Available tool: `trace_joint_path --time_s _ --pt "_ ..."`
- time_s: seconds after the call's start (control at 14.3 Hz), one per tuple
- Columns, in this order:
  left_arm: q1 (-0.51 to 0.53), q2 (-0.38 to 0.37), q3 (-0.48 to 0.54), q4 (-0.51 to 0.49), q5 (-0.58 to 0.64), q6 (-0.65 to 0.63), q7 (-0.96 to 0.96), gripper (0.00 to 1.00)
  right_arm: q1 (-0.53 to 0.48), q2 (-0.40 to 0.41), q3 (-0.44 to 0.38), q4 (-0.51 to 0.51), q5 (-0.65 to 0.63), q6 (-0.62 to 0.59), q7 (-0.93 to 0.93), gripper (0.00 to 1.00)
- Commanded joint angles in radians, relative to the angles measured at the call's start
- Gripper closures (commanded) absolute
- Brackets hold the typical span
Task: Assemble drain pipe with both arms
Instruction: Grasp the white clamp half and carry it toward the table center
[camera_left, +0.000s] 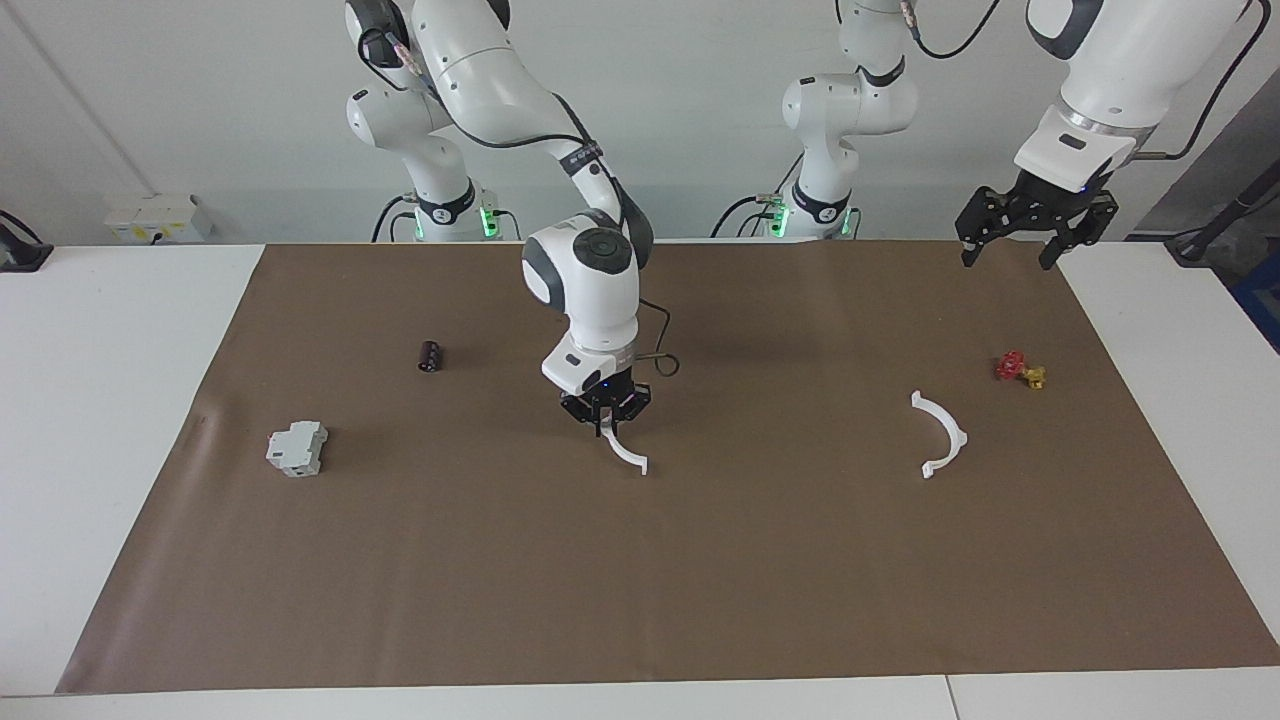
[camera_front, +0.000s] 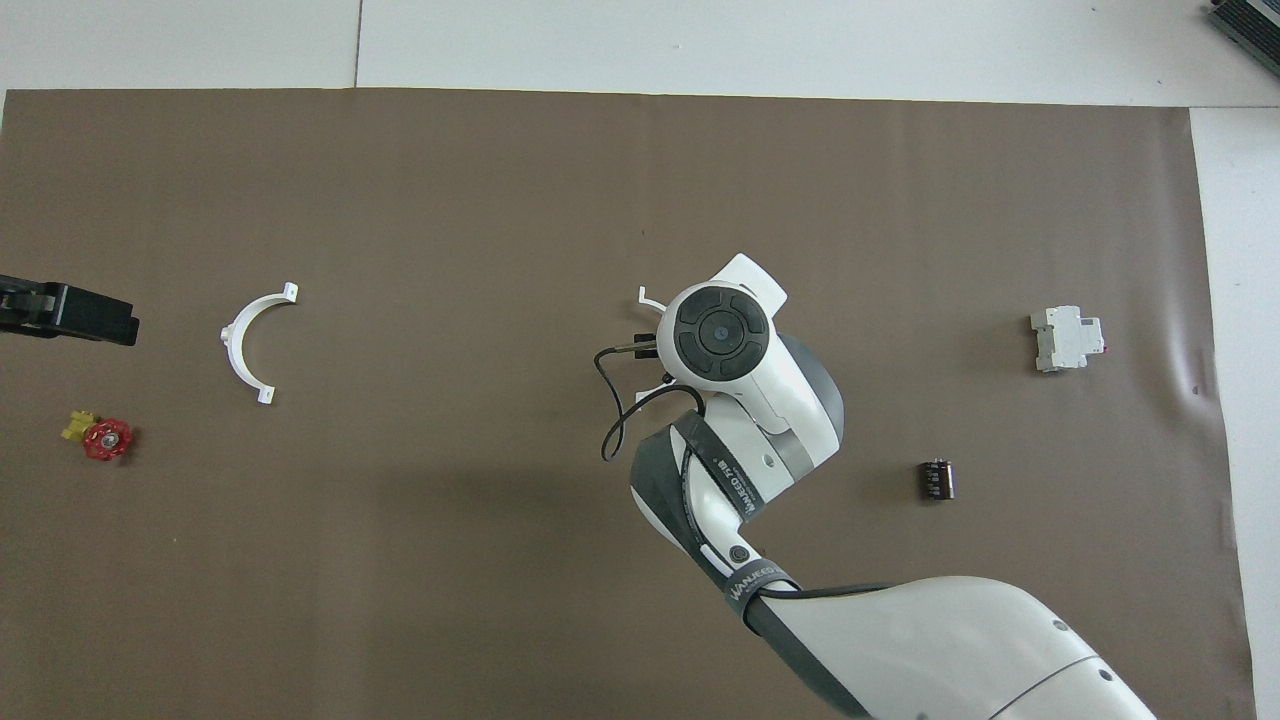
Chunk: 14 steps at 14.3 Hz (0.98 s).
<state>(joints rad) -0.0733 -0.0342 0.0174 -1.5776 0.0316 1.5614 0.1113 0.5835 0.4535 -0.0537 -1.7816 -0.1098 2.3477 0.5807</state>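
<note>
The drain pipe is in two white half-rings. One half-ring (camera_left: 628, 455) hangs curved from my right gripper (camera_left: 603, 418), which is shut on its middle part low over the middle of the mat. In the overhead view the wrist covers most of it, and only the two tabbed ends show. The other half-ring (camera_left: 940, 435) (camera_front: 250, 340) lies flat on the mat toward the left arm's end. My left gripper (camera_left: 1010, 255) (camera_front: 65, 312) waits open and empty, raised over the mat's corner at that end.
A small red and yellow valve (camera_left: 1020, 370) (camera_front: 100, 438) lies near the loose half-ring. A grey-white boxy block (camera_left: 297, 448) (camera_front: 1068, 338) and a small dark cylinder (camera_left: 430, 355) (camera_front: 936, 479) sit toward the right arm's end. The brown mat (camera_left: 700, 600) covers the table.
</note>
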Motion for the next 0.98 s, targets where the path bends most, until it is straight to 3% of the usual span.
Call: trace_joint_path --time_s 0.0,0.35,0.42,0.49,0.56,0.7,0.91 --pt "-0.014 -0.015 0.010 -0.019 -0.013 0.005 -0.015 0.00 0.001 0.011 -0.003 0.002 -0.036 0.018 0.019 1.00" --pt "-0.014 -0.015 0.010 -0.019 -0.013 0.005 -0.015 0.00 0.009 0.037 -0.003 -0.008 -0.034 0.070 0.031 1.00" --pt "-0.016 -0.015 0.010 -0.019 -0.013 0.005 -0.015 0.00 0.009 0.037 -0.003 -0.002 -0.034 0.067 0.031 0.84" --pt "-0.016 -0.015 0.010 -0.019 -0.013 0.005 -0.015 0.00 0.010 0.037 -0.003 0.002 -0.034 0.062 0.033 0.47" --pt "-0.014 -0.015 0.010 -0.019 -0.013 0.006 -0.015 0.00 0.010 0.036 -0.005 0.002 -0.036 0.064 0.033 0.00" --pt "-0.014 -0.015 0.010 -0.019 -0.013 0.005 -0.015 0.00 0.007 0.025 -0.005 0.008 -0.034 0.052 0.030 0.00" --pt "-0.014 -0.013 0.010 -0.021 -0.013 0.009 -0.015 0.00 -0.010 -0.080 -0.006 0.007 -0.027 -0.040 0.027 0.00"
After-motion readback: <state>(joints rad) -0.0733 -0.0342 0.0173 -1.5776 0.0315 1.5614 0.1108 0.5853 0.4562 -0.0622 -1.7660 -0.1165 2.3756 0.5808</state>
